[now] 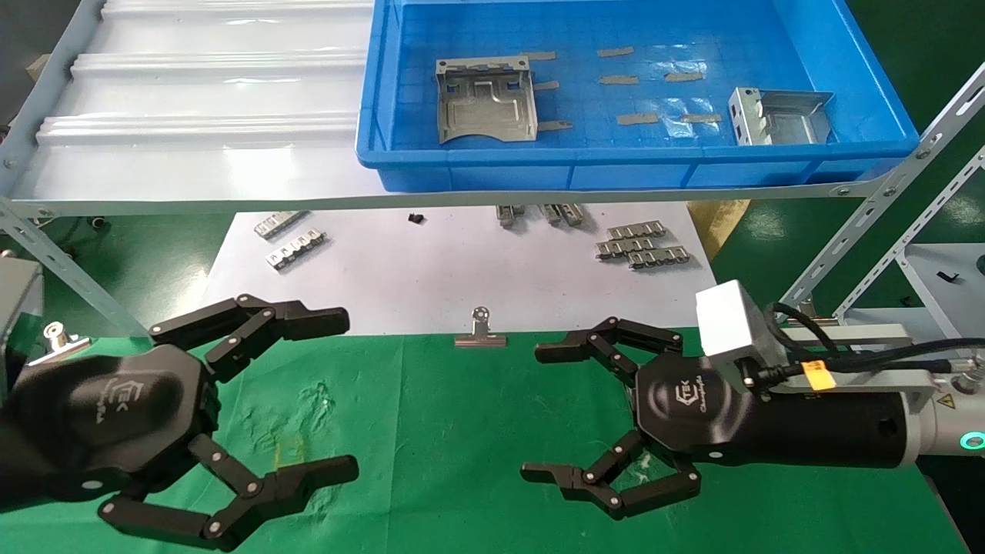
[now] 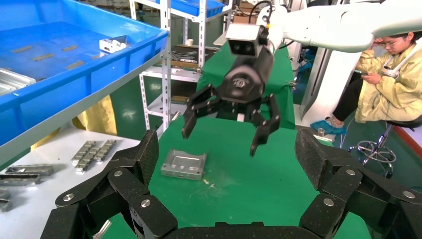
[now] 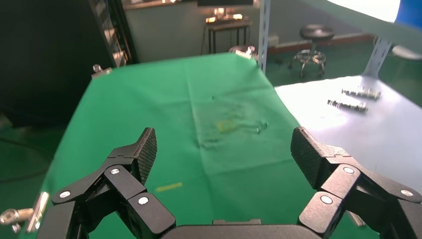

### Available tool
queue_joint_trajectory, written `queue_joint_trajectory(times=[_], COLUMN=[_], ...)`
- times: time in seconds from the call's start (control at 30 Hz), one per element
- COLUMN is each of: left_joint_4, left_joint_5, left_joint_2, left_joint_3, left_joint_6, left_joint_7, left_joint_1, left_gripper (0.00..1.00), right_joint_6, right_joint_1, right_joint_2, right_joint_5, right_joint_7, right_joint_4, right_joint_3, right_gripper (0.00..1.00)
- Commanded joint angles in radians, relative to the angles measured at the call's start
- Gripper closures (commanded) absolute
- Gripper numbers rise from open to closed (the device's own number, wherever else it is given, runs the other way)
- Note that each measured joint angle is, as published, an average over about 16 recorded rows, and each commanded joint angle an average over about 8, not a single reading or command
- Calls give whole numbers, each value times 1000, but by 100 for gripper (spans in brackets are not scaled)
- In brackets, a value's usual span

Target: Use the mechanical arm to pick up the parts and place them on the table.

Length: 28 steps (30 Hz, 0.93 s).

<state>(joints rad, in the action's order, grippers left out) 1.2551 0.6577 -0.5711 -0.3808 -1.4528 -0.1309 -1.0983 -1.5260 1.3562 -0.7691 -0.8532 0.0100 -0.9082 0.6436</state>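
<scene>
— Hovering over the green surface (image 1: 462,431), is that right hand (image 1: 531,412) carrying anything?
— No, it is spread wide with nothing between its fingers, at about 4 o'clock in the head view.
— And the left hand (image 1: 350,396)?
— Wide too, at 8 o'clock, nothing in it.
— Where are the parts?
— One plate (image 2: 183,164) lies flat on the cloth beneath the right hand, seen from the left wrist. Two more, a flat plate (image 1: 485,100) and a tilted plate (image 1: 781,115), sit in the blue bin (image 1: 369,115) at 12 o'clock.
</scene>
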Motion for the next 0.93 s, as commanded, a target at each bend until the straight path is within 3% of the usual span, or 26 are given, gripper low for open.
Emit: queue_joint_trajectory(times=[0.03,0.63,0.93], left_joint_4=[0,0,0], left_joint_5=[0,0,0], left_joint_2=[0,0,0], left_joint_3=[0,0,0], left_joint_6=[0,0,0], left_joint_7=[0,0,0], left_joint_1=[0,0,0], left_gripper=[0,0,0], right_joint_6=[3,29,32], right_joint_1=[-30,-282,-307], right_joint_2=[17,158,172], right_joint_5=[13,123,136], right_joint_7=[-21,-196,-208], right_joint_4=[-40,-376,-409], right_joint_3=[-38,-364,-397], right_gripper=[0,0,0])
